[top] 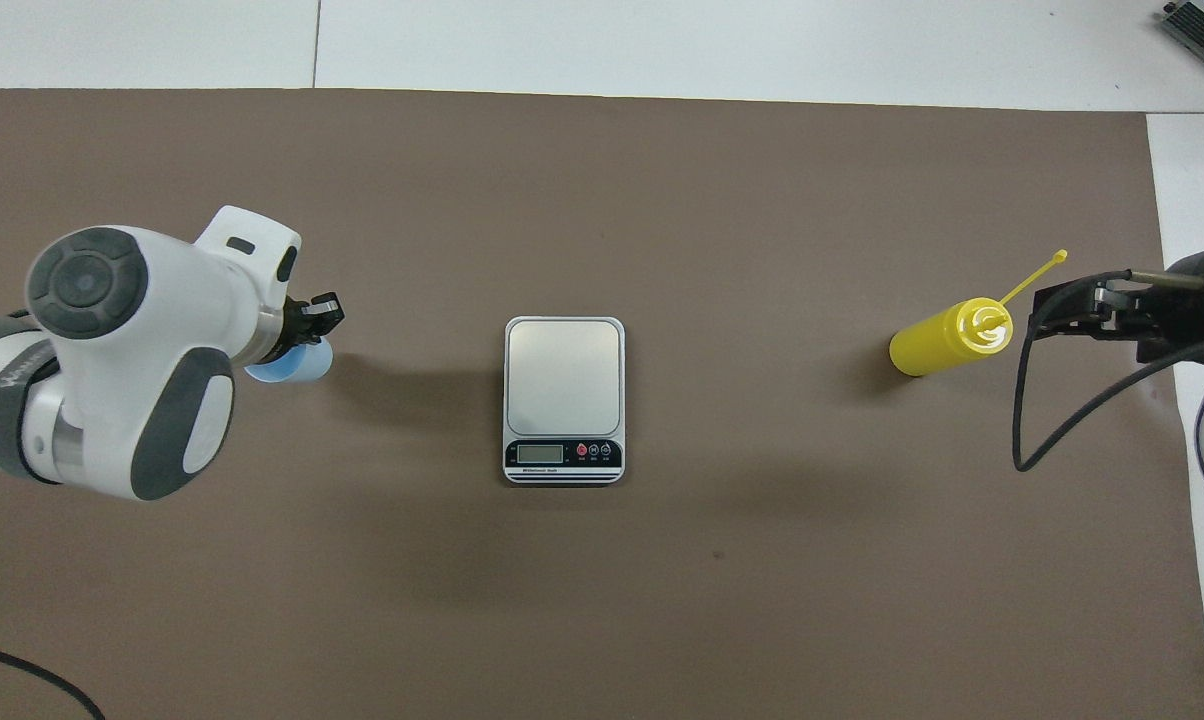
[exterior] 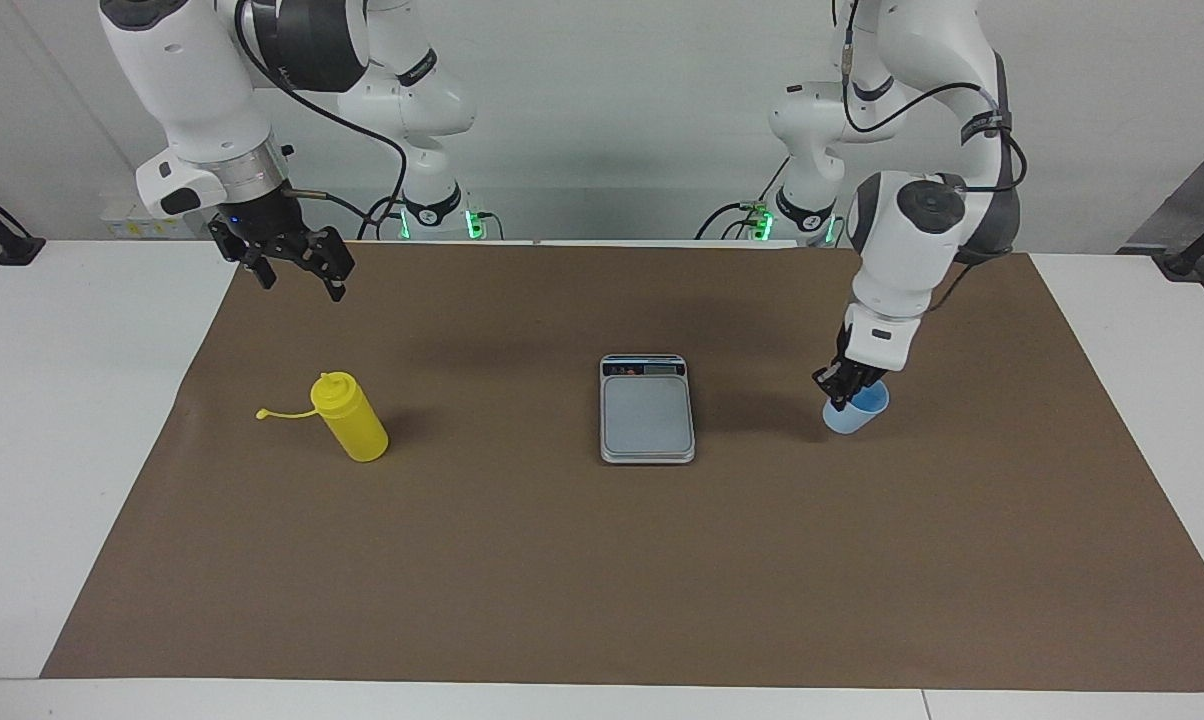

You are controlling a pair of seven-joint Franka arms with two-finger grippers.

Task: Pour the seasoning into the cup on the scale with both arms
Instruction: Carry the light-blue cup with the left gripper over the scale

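Observation:
The light-blue cup (exterior: 858, 413) is tilted in my left gripper (exterior: 846, 386), which is shut on its rim, low over the brown mat between the left arm's end and the scale (exterior: 647, 410). It also shows in the overhead view (top: 300, 369) under the left gripper (top: 314, 318). The silver-grey scale (top: 563, 375) lies bare at the mat's middle. The yellow seasoning bottle (exterior: 352, 417) stands toward the right arm's end, its cap strap hanging out. My right gripper (exterior: 298, 272) is open and empty, raised over the mat's edge beside the bottle (top: 947, 337).
A brown mat (exterior: 602, 560) covers most of the white table (exterior: 72, 400). A black cable (top: 1022, 400) hangs from the right arm near the bottle.

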